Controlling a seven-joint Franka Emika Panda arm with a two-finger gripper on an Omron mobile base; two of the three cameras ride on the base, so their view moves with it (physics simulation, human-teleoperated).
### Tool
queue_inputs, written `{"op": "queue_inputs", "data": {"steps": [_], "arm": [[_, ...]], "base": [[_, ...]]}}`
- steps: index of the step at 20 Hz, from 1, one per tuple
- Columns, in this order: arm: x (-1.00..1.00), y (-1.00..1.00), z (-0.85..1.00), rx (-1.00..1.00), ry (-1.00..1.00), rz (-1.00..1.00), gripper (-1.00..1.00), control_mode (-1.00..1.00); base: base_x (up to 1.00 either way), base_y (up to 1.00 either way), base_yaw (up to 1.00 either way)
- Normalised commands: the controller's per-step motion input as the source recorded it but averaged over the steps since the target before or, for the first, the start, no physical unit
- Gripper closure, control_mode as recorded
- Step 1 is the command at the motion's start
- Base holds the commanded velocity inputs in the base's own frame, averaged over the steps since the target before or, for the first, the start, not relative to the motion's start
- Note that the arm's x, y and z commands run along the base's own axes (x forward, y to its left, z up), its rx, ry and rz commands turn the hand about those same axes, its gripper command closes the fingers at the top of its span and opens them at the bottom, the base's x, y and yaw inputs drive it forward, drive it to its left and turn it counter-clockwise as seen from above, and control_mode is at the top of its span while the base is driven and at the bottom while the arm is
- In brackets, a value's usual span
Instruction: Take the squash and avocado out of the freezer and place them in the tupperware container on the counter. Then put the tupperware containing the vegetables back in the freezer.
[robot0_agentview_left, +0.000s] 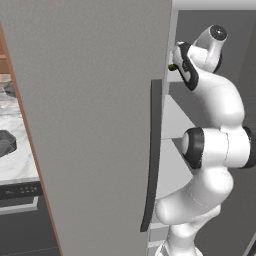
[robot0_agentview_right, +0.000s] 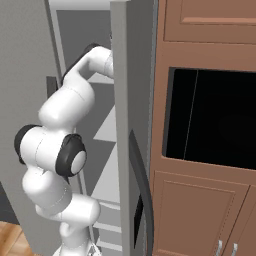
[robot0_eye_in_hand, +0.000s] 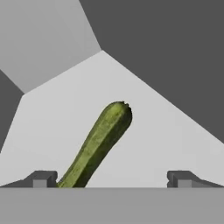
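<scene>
Hand view: the squash (robot0_eye_in_hand: 98, 144) lies on a pale freezer shelf (robot0_eye_in_hand: 166, 144), running from 7 o'clock up toward 12 — between the pincer (robot0_eye_in_hand: 112, 179) tips, which stand wide apart, holding nothing. It looks firm, smooth, fairly light (perhaps slippery); best gripped across its middle.

arm shell (robot0_agentview_left: 220, 105): glossy white, rounded, thick tube segments
joint bands (robot0_agentview_left: 194, 147): black rings where segments meet, matte
joint cap (robot0_agentview_right: 76, 162): round grey disc set in a black collar
top end cap (robot0_agentview_left: 218, 33): small dark grey disc on a white rounded housing
fingertips (robot0_eye_in_hand: 43, 178): two small dark grey blocks, squared tops, paler grey front faces
markings: none legible; no cables or screws visible
</scene>
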Motion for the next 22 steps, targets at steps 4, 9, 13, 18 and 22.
{"op": "queue_inputs", "data": {"steps": [4, 9, 13, 18, 22], "arm": [[0.39, 0.00, 0.00, 0.00, 0.03, 0.00, -1.00, -1.00], [0.33, -0.02, -0.07, 0.00, 0.04, 0.00, -1.00, -1.00], [0.11, -0.06, -0.09, 0.00, 0.01, 0.00, -1.00, -1.00], [0.03, -0.06, -0.13, 0.00, 0.00, 0.00, -1.00, -1.00], [0.01, 0.00, -0.26, 0.00, 0.00, 0.00, -1.00, -1.00]], "base": [[0.00, 0.00, 0.00], [0.00, 0.00, 0.00], [0.00, 0.00, 0.00], [0.00, 0.00, 0.00], [0.00, 0.00, 0.00]]}}
